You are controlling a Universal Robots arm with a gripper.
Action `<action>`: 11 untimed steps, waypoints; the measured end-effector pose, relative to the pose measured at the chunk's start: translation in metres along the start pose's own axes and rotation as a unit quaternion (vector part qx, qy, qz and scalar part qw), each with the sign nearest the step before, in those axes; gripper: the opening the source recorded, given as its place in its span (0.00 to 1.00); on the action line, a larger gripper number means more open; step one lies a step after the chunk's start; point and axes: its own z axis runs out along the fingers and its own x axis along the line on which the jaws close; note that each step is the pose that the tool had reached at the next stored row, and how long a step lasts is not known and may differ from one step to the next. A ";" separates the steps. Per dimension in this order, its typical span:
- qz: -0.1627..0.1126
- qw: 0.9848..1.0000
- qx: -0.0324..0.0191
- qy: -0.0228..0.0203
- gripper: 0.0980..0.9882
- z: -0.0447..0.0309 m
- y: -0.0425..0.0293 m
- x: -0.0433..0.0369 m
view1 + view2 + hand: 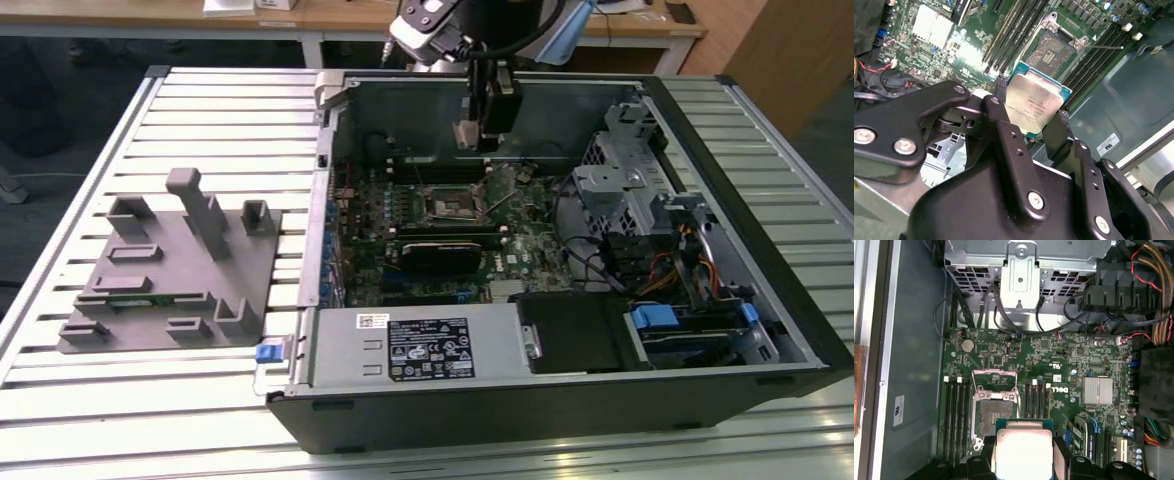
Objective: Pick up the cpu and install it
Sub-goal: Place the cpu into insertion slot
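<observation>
Leftmost in the exterior view, a grey tray (160, 270) lies on the slatted table (200, 110). Beside it, toward the exterior view's right, sits the open case (561, 400), its green board (534, 240) facing up and the socket (451, 205) near the board's middle, contact bed bare. Over the board hangs the gripper (481, 135), clenched on the cpu (1036, 100) by two opposite edges. In both wrist views the chip is held in the air, metal top toward the cameras, near the socket but apart from it. Farther right stands a metal drive cage (627, 180).
</observation>
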 end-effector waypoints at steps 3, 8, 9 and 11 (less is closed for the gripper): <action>0.000 1.000 0.000 0.000 0.50 0.0053 -0.0003 0.0002; 0.000 1.000 0.000 0.000 0.50 0.0140 -0.0008 0.0030; 0.000 1.000 0.000 0.001 0.50 0.0158 -0.0008 0.0042; 0.000 1.000 0.000 0.001 0.50 0.0197 -0.0010 0.0069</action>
